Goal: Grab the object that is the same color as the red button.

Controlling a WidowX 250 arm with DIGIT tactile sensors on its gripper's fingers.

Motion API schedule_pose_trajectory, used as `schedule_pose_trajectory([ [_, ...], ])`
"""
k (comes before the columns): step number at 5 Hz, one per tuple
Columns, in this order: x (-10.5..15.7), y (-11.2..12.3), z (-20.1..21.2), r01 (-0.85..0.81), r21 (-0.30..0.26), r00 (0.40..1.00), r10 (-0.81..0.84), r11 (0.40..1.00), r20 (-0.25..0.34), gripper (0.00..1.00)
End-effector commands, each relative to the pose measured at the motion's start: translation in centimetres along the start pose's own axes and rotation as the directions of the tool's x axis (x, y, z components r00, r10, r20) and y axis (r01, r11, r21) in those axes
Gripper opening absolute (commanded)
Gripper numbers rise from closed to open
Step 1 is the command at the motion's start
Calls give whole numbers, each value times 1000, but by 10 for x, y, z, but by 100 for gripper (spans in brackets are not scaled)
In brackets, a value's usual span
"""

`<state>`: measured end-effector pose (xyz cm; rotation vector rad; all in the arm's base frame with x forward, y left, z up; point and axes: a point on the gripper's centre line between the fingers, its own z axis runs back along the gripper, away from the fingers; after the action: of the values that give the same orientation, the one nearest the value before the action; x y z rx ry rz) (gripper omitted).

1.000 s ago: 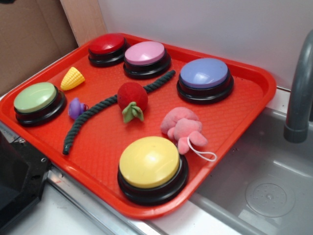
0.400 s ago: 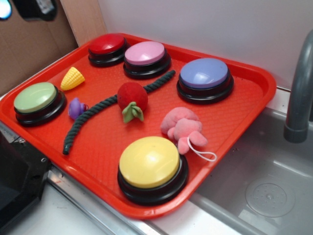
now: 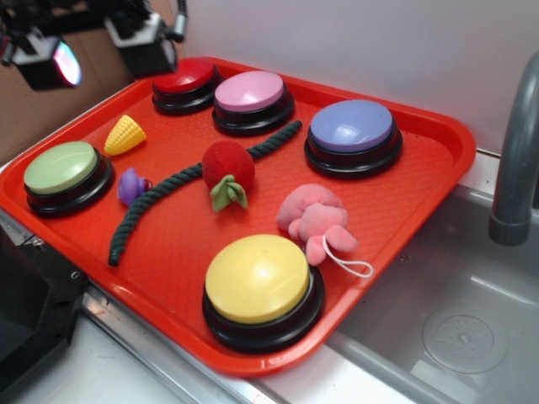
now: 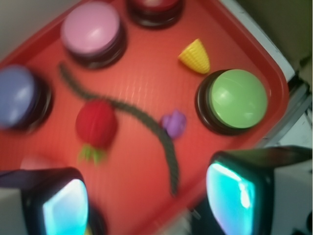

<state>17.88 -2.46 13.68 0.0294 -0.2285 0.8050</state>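
One red plush ball with green leaves lies on the red tray, apart from the hand and out in front of it, touching the dark green rope. The hand hangs above the tray's back left corner, its two fingers spread wide and holding nothing. The red button sits just beside it. Past the ball lie a pink plush toy and a yellow button.
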Motion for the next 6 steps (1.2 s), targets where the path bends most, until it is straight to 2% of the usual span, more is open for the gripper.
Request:
schedule_pose_trajectory([
  [1,15,-28,-58,-119,-54,990,122,991,67,100],
  [2,12,-37,-85,-85,-18,996,85,996,28,100],
  [4,3,-47,-114,-31,3,1000,31,1000,0,100],
  [5,5,-44,-114,-48,-29,999,49,998,0,27],
  [6,7,-41,-106,-37,-54,999,36,998,-9,0],
])
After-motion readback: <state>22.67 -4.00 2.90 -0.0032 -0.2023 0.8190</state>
